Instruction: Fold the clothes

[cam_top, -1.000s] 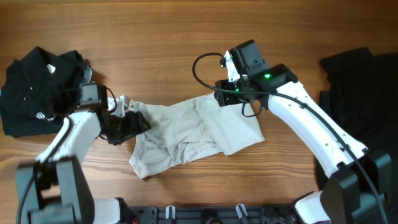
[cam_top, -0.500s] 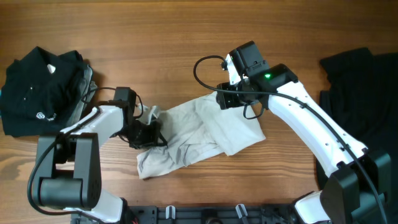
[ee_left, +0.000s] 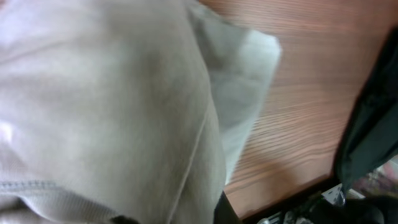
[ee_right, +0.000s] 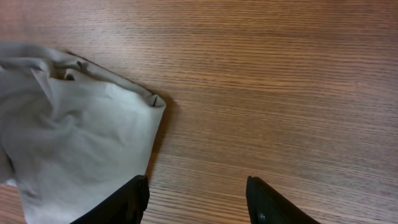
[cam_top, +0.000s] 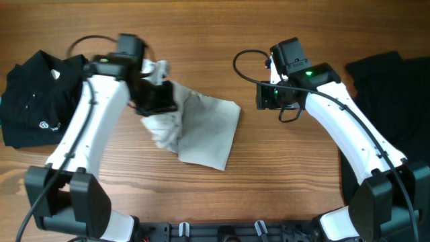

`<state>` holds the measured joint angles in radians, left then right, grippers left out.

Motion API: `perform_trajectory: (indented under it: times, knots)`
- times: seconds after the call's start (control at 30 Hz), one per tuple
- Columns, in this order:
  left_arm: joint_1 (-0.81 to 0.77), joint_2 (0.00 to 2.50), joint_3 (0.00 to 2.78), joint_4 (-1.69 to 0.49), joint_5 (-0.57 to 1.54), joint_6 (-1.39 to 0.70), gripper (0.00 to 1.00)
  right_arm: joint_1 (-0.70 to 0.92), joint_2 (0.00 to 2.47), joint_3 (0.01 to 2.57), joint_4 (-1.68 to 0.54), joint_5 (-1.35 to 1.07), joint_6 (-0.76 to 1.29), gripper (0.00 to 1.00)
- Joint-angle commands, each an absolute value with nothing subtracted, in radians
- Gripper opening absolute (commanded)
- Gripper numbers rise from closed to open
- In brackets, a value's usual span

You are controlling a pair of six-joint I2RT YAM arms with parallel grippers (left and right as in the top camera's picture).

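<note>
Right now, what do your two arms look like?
Both the left arm and right arm have smooth white links with black joints and bases. Each black wrist block trails a looping black cable. The right one shows a green light. The right fingers are black and tapered.

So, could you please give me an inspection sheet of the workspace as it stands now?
Surface: wooden table, no spills seen.
Job's things: cream T-shirt bunched and unfolded, mid-table; black garment with white logo at the left; second black garment at the right edge.
Clutter: nothing seen.
Grippers: left gripper shut on the cream T-shirt; right gripper open, empty, over wood beside the shirt.
Cables: black cable looping at the right arm's wrist.
Surroundings: dark rail along the near edge.
</note>
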<state>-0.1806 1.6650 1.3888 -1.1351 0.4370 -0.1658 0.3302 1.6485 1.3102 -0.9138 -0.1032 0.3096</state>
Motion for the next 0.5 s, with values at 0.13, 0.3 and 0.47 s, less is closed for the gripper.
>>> perform_trajectory:
  times: [0.13,0.3,0.47]
  knots:
    - [-0.627,1.792,1.405,-0.986,0.302,-0.508,0.35,0.276,1.654,1.317,-0.921,-0.086,0.319,0.56]
    - [-0.720,1.811,1.445,-1.051,0.300,-0.532,0.37,0.276,1.654,1.317,-0.921,-0.086,0.318,0.59]
    - [-0.525,1.746,1.588,-1.280,0.044,-0.452,0.46,0.276,1.654,1.317,-0.929,-0.086,0.315,0.60]
